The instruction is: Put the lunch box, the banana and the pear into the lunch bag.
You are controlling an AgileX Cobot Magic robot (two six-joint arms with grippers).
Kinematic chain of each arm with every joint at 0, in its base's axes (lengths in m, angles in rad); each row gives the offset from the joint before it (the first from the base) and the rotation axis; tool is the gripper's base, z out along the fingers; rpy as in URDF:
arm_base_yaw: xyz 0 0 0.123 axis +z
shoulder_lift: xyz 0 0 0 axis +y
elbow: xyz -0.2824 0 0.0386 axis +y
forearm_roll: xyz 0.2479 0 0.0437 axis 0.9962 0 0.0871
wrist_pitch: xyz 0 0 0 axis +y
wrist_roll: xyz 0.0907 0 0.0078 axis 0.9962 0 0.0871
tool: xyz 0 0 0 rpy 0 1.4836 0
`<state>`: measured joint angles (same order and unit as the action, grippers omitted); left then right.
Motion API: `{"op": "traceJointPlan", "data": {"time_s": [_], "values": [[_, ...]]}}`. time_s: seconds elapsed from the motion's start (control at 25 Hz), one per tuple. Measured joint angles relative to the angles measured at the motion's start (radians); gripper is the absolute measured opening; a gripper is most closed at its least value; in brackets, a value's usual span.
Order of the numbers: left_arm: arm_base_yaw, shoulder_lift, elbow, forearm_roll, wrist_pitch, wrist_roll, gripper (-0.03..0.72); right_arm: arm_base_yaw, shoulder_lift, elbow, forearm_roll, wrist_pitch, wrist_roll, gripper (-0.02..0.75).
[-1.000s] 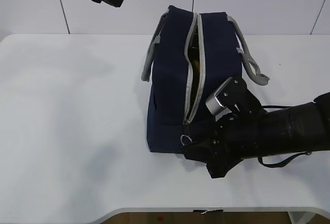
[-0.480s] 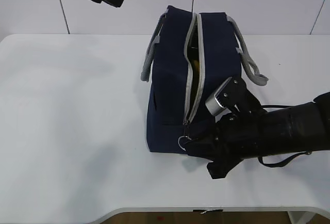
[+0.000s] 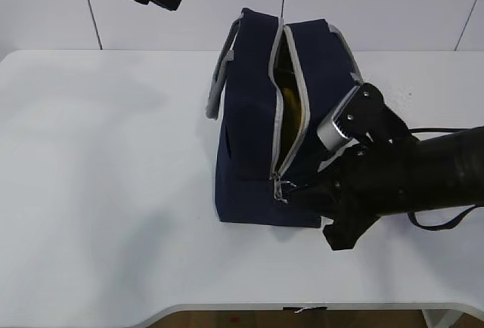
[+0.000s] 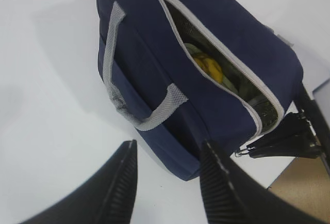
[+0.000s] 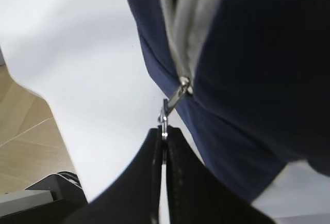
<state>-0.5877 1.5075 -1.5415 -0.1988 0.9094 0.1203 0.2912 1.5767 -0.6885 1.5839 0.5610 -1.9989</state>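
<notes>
— Where's the lunch bag [image 3: 265,124] sitting?

— Upright on the white table [image 3: 98,192], centre of the exterior view, long axis running from 12 to 6 o'clock. Zip mouth gaping along the top; something yellow showing inside [image 4: 209,65], probably banana or pear, but hard to say which. No lunch box to be made out in there; greenish shapes beside the yellow, too dim to name.

— And the right gripper [image 5: 164,140]?

— Low at the bag's 6 o'clock end, jaws pressed together on the small metal zipper pull [image 5: 165,116]. Slider [image 3: 280,188] parked right at that near end, so zip fully run open.

— Left gripper [image 4: 167,182]?

— Hanging above the table off the bag's 9 o'clock side, fingers about half open, gripping nothing. Near the grey loop handle [image 4: 136,113] but clear of it.

— How likely to handle?

— Soft, floppy fabric; walls looking ready to sag and slide on the smooth top if tugged. Probably light, even loaded. Tiny slick pull tab, easy to lose from a pinch. Better purchase on the webbing handle or a pinch of the rim beside the zip to steady things. Fruit inside bruisable, so no pressing down on the sides.
</notes>
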Motion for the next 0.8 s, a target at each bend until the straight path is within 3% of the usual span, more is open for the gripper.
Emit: {"op": "traceJointPlan", "data": {"time_s": [0.4,0.8], "values": [[0.0,0.0,0.0,-0.004,0.0,0.0,0.309,0.0,-0.132,-0.006,-0.07,-0.006,0.051,0.006],[0.0,0.0,0.0,-0.019,0.0,0.0,0.309,0.0,-0.177,-0.122,-0.102,0.008,0.037,0.006]]}}
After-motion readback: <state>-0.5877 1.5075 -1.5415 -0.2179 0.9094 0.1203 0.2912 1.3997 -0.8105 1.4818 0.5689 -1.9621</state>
